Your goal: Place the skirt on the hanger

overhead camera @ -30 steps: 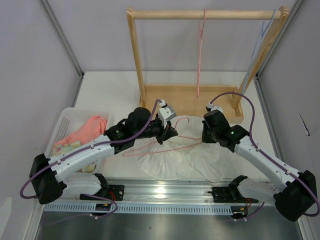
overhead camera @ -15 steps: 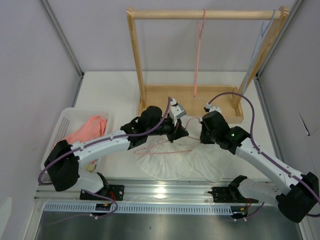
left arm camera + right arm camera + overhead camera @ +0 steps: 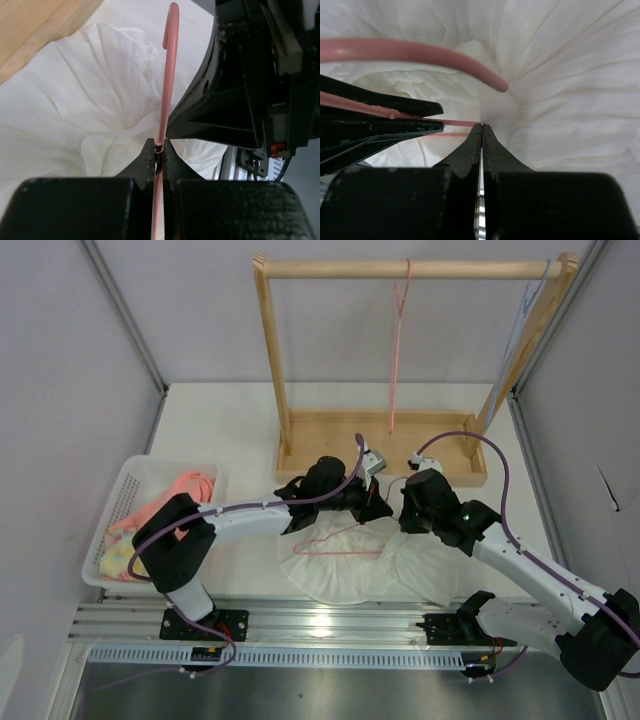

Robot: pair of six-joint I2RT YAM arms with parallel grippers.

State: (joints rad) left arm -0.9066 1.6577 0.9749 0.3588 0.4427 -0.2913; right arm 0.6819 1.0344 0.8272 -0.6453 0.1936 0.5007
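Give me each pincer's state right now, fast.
Left pincer: closed on the hanger.
Right pincer: closed, tips against the skirt; whether it grips fabric cannot be told.

legible text: none | top view: small label (image 3: 205, 652) on the near rail (image 3: 330, 623), print too small to read | left wrist view: nothing readable | right wrist view: nothing readable

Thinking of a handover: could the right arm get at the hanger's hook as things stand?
Probably yes. The hanger's hook juts bare past the left fingers, right beside the right gripper, with nothing between; its shut fingers would need opening first.
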